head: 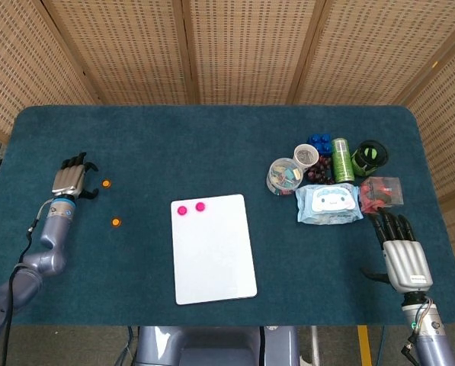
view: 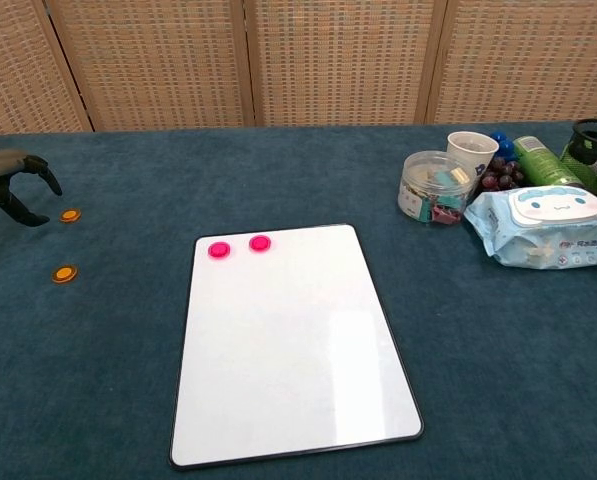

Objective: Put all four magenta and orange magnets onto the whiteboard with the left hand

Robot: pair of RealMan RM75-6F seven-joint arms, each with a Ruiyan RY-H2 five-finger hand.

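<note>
From the head view, the bench [head: 212, 145] has a dark blue cloth top; the whiteboard [head: 213, 248] lies flat near the middle; two magenta magnets [head: 190, 207] sit side by side on its far left corner. Two orange magnets are still on the cloth, off to the left of the board; the far orange magnet [head: 106, 184] lies just beside the left robot hand [head: 68, 179]; the near orange magnet [head: 116, 222] lies between that hand and the board, apart from both. The left robot hand is at the far left of the bench with its fingers apart and holds nothing; its fingertips are close to the far orange magnet but not on it. The right robot hand [head: 401, 250] is at the near right, flat, fingers spread, holding nothing. At the far right there is a pack of wipes [head: 328, 203], a clear tub [head: 284, 176], a paper cup [head: 306, 156] and a green can [head: 342, 160].

From the chest view, the whiteboard [view: 288, 345] fills the middle; the two magenta magnets [view: 239, 246] are on its far left corner; the far orange magnet [view: 70, 215] and the near orange magnet [view: 65, 273] lie on the cloth at the left. The left robot hand [view: 10, 182] shows at the left edge, fingers curved and apart, empty, just left of the far orange magnet; the right robot hand does not show here.
</note>
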